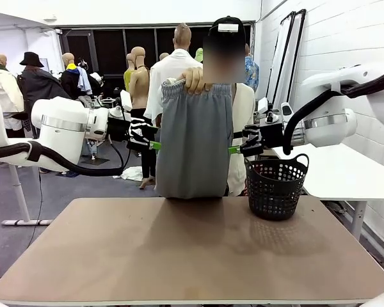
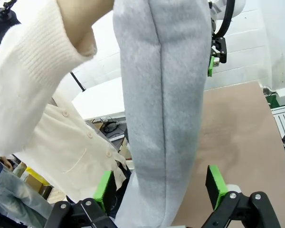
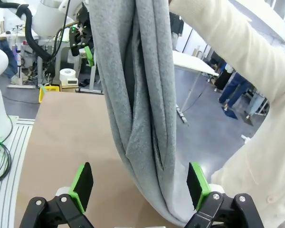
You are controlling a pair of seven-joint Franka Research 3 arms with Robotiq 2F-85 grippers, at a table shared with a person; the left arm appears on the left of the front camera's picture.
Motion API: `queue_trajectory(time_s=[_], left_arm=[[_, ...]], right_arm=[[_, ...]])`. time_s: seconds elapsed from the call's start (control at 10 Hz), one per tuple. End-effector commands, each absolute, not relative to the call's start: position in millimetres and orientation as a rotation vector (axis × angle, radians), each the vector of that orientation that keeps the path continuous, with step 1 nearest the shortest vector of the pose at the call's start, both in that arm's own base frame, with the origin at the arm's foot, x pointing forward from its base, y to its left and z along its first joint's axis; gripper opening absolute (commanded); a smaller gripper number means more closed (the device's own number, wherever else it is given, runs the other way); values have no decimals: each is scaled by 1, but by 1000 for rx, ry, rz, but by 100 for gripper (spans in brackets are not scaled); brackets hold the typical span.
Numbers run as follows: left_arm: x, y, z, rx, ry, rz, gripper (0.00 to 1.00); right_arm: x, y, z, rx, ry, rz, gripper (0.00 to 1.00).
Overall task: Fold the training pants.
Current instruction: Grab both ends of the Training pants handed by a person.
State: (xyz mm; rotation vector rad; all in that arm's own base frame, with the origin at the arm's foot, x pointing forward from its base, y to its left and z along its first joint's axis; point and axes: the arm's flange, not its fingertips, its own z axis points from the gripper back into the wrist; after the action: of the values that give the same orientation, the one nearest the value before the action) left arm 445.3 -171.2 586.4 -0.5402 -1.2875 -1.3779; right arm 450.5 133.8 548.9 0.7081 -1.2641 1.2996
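Training pants (image 1: 194, 144): plain light grey. Basket (image 1: 276, 185): black, open lattice. Table (image 1: 179, 256): tan brown. Person's sleeve (image 2: 33, 71): cream, ribbed knit. Left gripper (image 2: 160, 187): black, green pads (image 2: 216, 186). Left arm (image 1: 64, 131): white.

Hand (image 1: 193, 80) dangling training pants (image 1: 195, 144), basket (image 1: 276, 187) (black) beside

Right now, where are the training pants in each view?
Front: training pants hang at centre from the person's hand.
Left wrist: training pants run down the middle, between the left gripper's open jaws.
Right wrist: training pants drape from top centre down between the right gripper's open jaws.
Shared landmark: the brown table.
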Motion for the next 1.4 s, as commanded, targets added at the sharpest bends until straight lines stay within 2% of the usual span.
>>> queue_trajectory(time_s=[0.0,0.7,0.9,1.0,1.3], left_arm=[[452,-174,587,-548,-1353,-1391,100],[437,-185,610,-671,-1385,-1443,100],[433,-187,616,-680,-1416,-1389,100],[435,-188,610,-662,-1353,-1447,100],[434,-188,612,-666,-1364,-1434,100]], right_arm=[[451,135,551,710,-1342,1290,100],[443,141,571,757,-1487,1308,100],[445,143,571,754,-1472,1302,100],[441,139,575,755,-1436,1313,100],[441,138,574,746,-1433,1313,100]])
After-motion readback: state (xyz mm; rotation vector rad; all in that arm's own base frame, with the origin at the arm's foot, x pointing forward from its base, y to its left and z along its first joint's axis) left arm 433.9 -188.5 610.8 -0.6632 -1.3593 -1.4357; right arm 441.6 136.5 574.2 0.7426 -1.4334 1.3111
